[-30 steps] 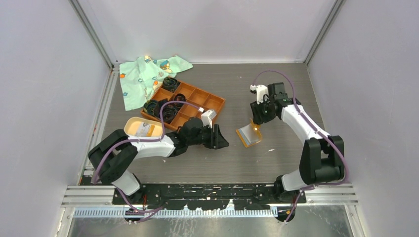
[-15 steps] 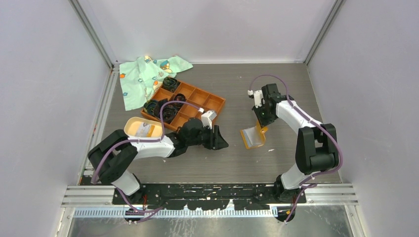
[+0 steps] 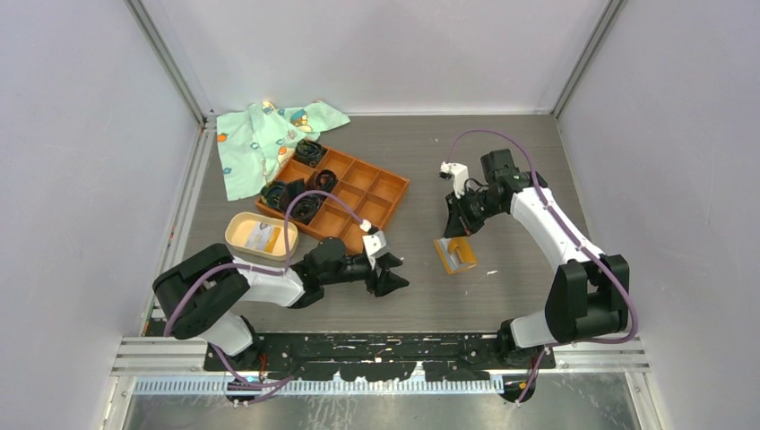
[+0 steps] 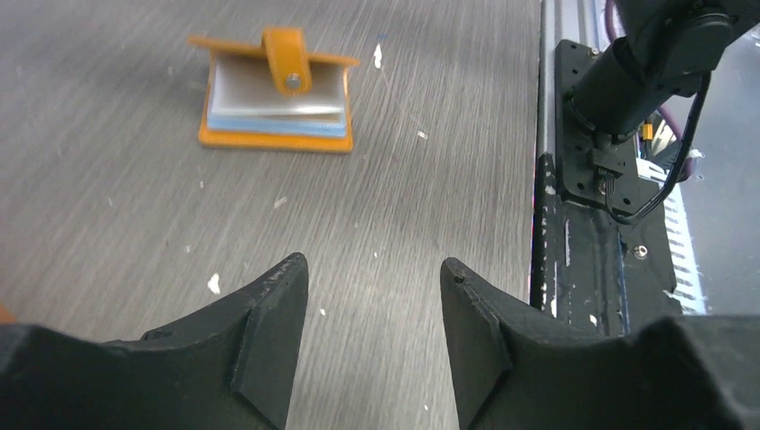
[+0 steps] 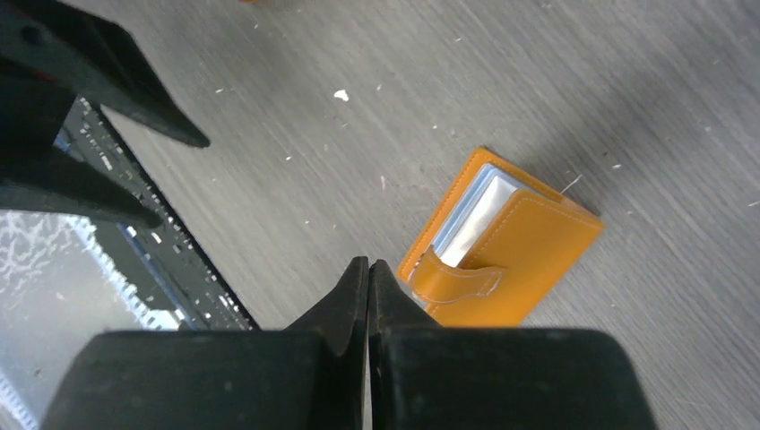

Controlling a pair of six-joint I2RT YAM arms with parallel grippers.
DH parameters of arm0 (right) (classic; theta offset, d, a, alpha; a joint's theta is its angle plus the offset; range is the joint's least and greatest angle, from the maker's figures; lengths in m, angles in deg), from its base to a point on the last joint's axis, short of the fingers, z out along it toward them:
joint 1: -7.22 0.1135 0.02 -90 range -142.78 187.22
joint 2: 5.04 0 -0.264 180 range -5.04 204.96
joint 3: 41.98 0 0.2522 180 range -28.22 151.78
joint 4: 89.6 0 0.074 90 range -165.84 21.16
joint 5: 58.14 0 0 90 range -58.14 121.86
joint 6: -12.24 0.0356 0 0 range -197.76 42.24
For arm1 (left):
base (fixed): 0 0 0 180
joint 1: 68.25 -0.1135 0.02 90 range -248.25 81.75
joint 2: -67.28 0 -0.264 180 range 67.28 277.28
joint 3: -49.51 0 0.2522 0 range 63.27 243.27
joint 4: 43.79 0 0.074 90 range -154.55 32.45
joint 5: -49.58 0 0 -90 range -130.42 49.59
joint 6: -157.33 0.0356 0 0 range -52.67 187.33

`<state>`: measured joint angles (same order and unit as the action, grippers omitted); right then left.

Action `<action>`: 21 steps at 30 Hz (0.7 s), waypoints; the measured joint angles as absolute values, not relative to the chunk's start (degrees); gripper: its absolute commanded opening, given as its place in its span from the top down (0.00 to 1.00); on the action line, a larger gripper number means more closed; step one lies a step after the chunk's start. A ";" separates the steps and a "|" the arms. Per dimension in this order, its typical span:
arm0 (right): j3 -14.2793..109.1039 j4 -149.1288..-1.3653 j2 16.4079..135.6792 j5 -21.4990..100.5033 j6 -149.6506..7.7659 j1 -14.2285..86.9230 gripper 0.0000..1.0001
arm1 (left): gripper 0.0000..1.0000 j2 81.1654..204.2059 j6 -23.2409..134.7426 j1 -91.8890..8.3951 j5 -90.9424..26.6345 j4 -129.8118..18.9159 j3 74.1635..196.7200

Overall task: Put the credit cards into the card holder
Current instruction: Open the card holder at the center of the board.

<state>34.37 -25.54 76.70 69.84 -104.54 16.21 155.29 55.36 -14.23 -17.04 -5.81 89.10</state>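
A beige oval tray sits at the left with a pale flat item inside; I cannot tell whether it is a card. No dark credit cards show. The card holder, an orange snap wallet [image 3: 454,254], lies folded on the table, with pale sheets at its open edge in the left wrist view [image 4: 273,94] and the right wrist view [image 5: 529,246]. My left gripper [image 3: 394,275] is open and empty, low over bare table left of the wallet [image 4: 375,269]. My right gripper [image 3: 450,229] is shut and empty well above the wallet's far edge [image 5: 369,267].
An orange grid tray [image 3: 387,188] with black coiled bands stands behind the left arm. A green patterned cloth [image 3: 260,139] lies at the back left. The black base rail [image 4: 591,179] runs along the near edge. The left gripper's fingers [image 5: 90,72] show in the right wrist view.
The wallet was propped open under the right gripper and now lies folded shut. The right gripper has swung left above it. The left gripper has moved nearer the front edge.
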 measured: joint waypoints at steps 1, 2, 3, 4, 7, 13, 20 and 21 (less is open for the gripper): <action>34.37 -25.91 76.43 69.36 -104.26 16.43 0.70 | 0.44 155.37 57.48 -14.01 -16.51 -4.84 88.81; 34.37 -26.17 76.33 68.70 -103.95 16.56 0.51 | 0.44 155.46 58.53 -13.88 -16.23 -4.14 88.79; 34.34 -26.39 76.26 67.91 -103.97 16.61 0.38 | 0.44 155.57 59.76 -13.61 -15.97 -3.20 88.79; 34.17 -26.74 76.13 67.32 -104.08 16.61 0.29 | 0.44 155.66 60.74 -13.40 -15.73 -2.48 88.79; 31.44 -29.19 73.79 63.87 -105.44 17.61 0.11 | 0.45 155.85 62.29 -12.94 -15.75 -1.08 88.79; 24.86 -32.47 70.82 52.24 -110.31 26.92 0.01 | 0.45 155.44 63.30 -12.78 -16.73 0.23 87.52; 19.92 -36.77 71.98 38.06 -112.91 32.85 0.05 | 0.46 153.63 62.86 -12.74 -18.11 0.49 85.21; 19.52 -37.45 72.39 35.54 -113.24 33.48 0.10 | 0.45 153.60 62.77 -12.74 -18.31 0.55 85.21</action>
<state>19.52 -37.45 72.39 35.54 -113.24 33.48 153.60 62.77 -12.74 -18.31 0.55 85.21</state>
